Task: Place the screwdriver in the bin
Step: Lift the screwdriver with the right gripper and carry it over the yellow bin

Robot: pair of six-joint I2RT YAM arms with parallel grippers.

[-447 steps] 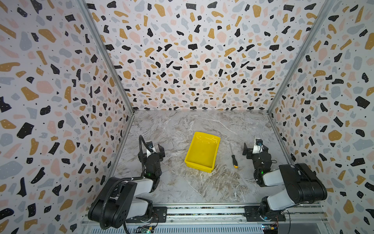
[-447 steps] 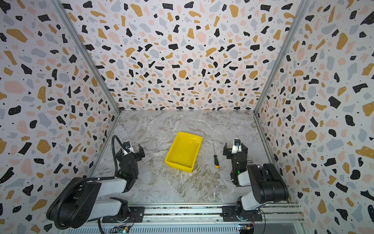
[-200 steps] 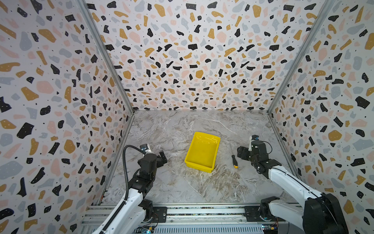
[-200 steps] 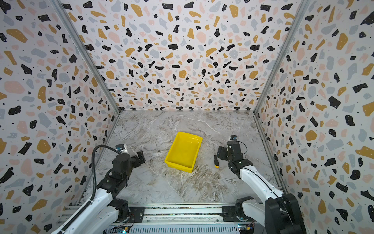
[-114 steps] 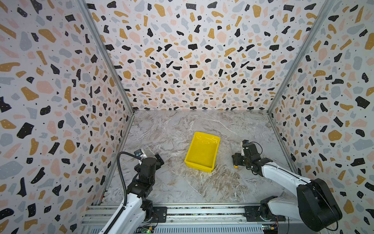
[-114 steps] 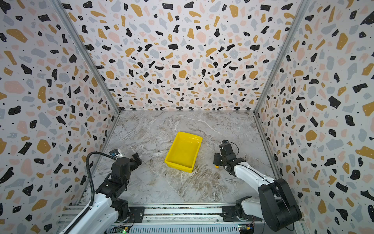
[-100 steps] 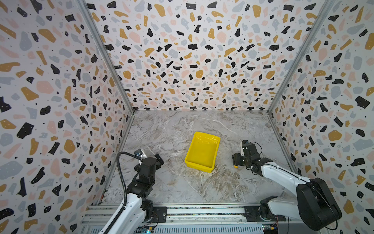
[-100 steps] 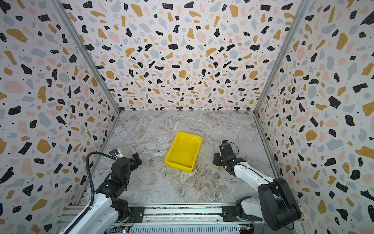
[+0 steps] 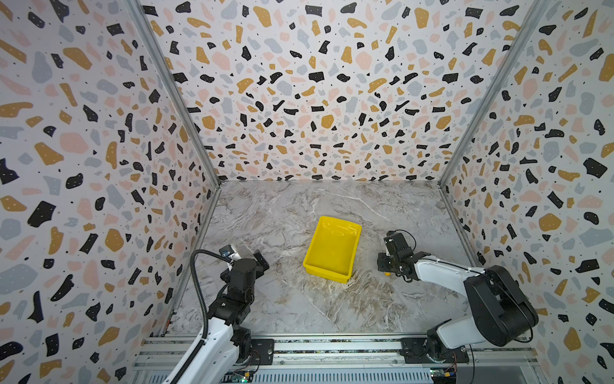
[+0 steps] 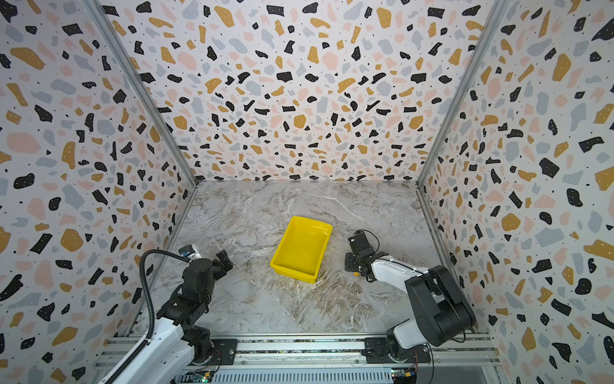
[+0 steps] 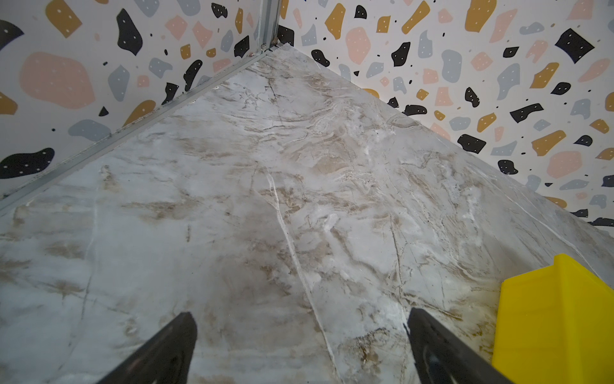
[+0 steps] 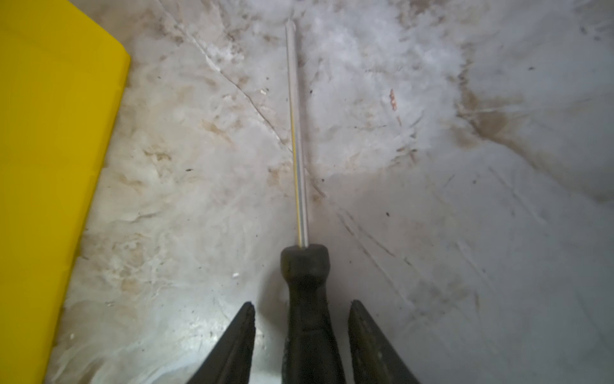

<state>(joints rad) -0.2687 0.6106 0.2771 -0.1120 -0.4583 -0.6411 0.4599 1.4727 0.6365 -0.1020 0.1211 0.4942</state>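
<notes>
Where the screwdriver [image 12: 303,212] lies, the bin [image 12: 50,166] stands just beside.

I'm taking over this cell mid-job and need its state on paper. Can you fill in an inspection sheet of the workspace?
Surface: marbled tabletop, scuffed and speckled near the screwdriver.
Job's things: screwdriver lies flat on the tabletop beside the bin, apart from it; bin empty.
Clutter: nothing seen.
Grippers: right gripper straddles the screwdriver's black handle, a gap on each side; left gripper open over bare tabletop, holding nothing.
Cables: black cable loops off the left arm; thin cable loops at the right wrist; neither touches the job's things.
Surroundings: terrazzo-patterned walls on three sides; metal rail along the front.
</notes>
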